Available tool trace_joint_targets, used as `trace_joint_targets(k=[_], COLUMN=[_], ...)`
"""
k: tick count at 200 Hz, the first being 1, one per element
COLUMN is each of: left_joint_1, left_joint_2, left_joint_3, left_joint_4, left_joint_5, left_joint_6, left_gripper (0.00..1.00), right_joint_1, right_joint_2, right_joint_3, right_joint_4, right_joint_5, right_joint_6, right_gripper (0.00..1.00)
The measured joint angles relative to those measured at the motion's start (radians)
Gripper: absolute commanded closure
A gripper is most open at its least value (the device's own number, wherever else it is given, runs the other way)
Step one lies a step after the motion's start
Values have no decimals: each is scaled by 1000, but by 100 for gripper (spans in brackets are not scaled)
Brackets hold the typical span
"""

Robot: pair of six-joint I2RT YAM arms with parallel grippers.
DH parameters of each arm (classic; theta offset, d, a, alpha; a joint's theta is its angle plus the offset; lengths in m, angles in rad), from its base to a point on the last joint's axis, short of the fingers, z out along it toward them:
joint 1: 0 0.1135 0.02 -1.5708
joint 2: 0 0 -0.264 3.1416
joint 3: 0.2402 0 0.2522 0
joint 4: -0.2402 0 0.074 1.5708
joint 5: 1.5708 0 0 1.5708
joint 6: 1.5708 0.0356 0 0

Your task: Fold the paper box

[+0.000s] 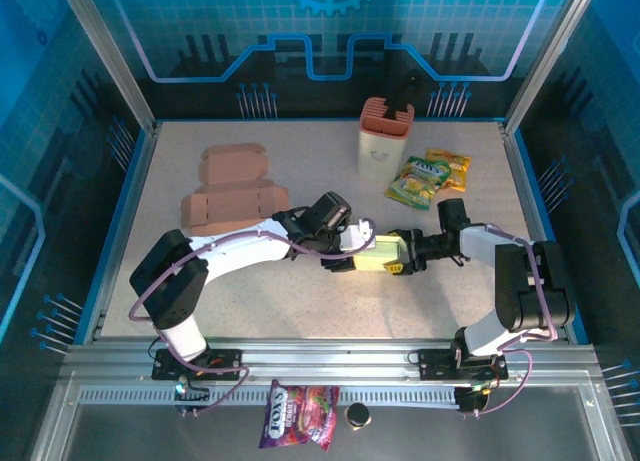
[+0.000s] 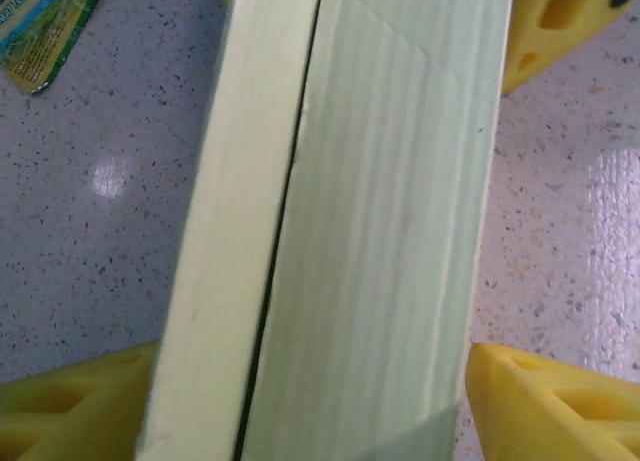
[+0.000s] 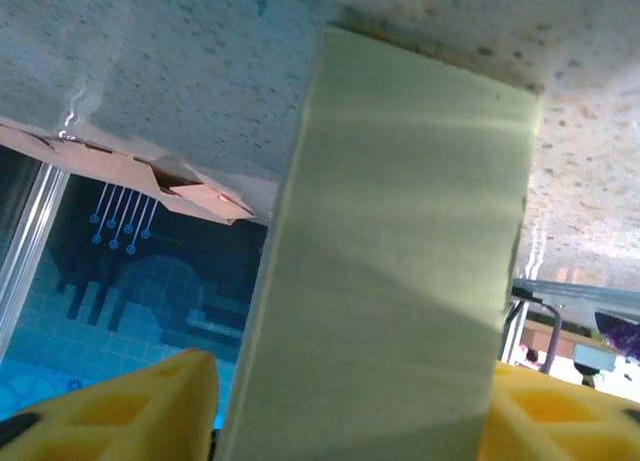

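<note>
Left gripper point(image 1: 355, 257): clenched on paper box point(image 1: 380, 251), fingers point(image 2: 545, 401) pressed against both its long sides | Right gripper point(image 1: 405, 255): box fills the gap between its fingers point(image 3: 120, 406), grip or release cannot be told | Box: lying between the two facing jaws.

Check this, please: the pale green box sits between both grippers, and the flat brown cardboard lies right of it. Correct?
No: the top external view shows the flat brown cardboard left of the pale green box, farther back. The box does sit between the left gripper and the right gripper.
</note>
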Motion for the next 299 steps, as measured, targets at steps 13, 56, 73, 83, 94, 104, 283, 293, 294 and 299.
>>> trace_joint_targets(k=[13, 56, 73, 83, 94, 104, 283, 293, 294, 299], left_joint_1=[0, 0, 0, 2, 2, 3, 3, 3, 3, 3], left_joint_2=[14, 44, 44, 44, 44, 44, 45, 46, 46, 46], left_joint_3=[9, 39, 44, 44, 45, 45, 51, 51, 51, 51], left_joint_4=[0, -5, -5, -5, -5, -6, -27, -27, -27, -27], left_joint_5=[0, 0, 1, 0, 1, 1, 0, 0, 0, 0], left_joint_6=[-13, -46, -57, -72, -83, -95, -153, -153, -153, -153], left_gripper=[35, 39, 39, 39, 39, 39, 38, 38, 38, 38], right_joint_1=[-10, -49, -81, -100, -117, -118, 347, 348, 348, 348], right_joint_2=[1, -15, -73, -119, -189, -254, -441, -431, -431, -426], right_joint_3=[14, 122, 178, 215, 256, 284, 49, 45, 45, 40], right_joint_4=[-12, -118, -214, -278, -346, -396, -159, -153, -152, -148], right_joint_5=[17, 97, 164, 211, 284, 350, 811, 811, 812, 812], right_joint_6=[-6, -62, -112, -146, -191, -222, -137, -134, -134, -134], right_gripper=[29, 27, 28, 29, 32, 36, 46, 47, 47, 48])
